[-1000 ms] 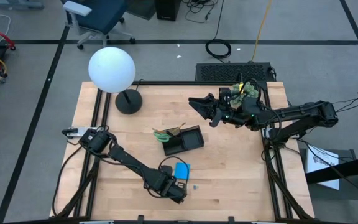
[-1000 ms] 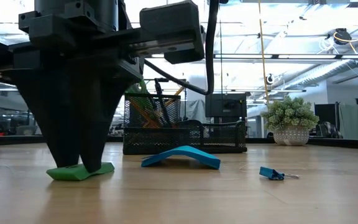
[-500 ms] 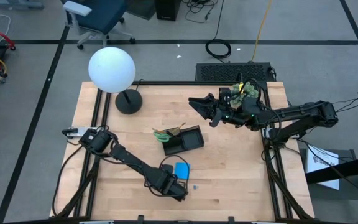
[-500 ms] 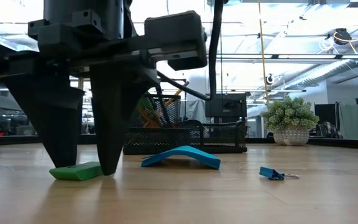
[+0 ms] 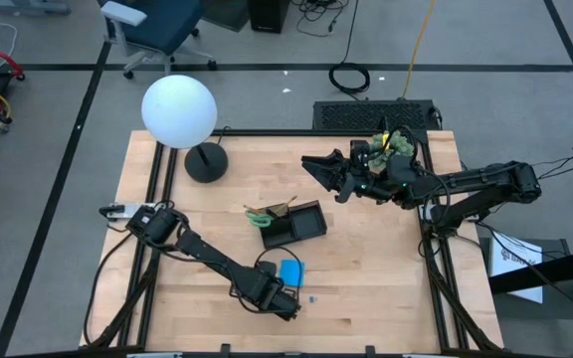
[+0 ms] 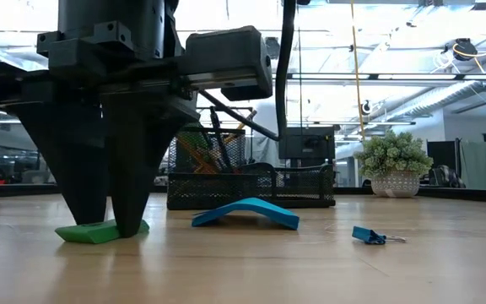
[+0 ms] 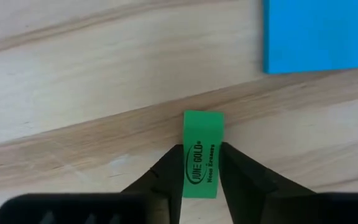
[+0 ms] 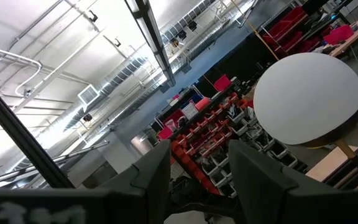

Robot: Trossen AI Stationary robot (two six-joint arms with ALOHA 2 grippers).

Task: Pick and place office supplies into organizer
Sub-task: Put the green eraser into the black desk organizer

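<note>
Eraser (image 7: 202, 154) pinched between the left gripper (image 7: 196, 167) fingers, lying flat on the table (image 5: 366, 268) near its front edge, just beside the blue pad (image 5: 291, 270). Next, by judgement: lift clear, then carry over the pad to the organizer (image 5: 292, 225) farther back. Open board lies between. The right gripper (image 5: 318, 169) waits beyond, raised, fingers apart, empty.
</note>
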